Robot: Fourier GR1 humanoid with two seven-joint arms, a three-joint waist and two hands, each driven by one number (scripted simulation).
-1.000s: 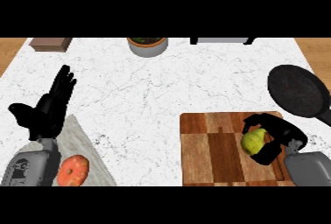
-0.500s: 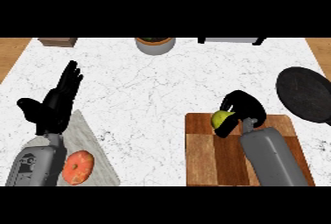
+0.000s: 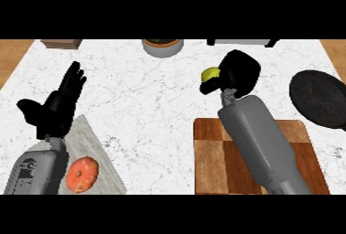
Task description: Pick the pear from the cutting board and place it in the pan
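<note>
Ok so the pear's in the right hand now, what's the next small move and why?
Probably carry it sideways to the right, toward the pan. The right hand is curled round the pear and is off the cutting board, above bare counter to the pan's left. The pan holds nothing visible, so nothing blocks that path. The left hand rests open at the left.
</note>
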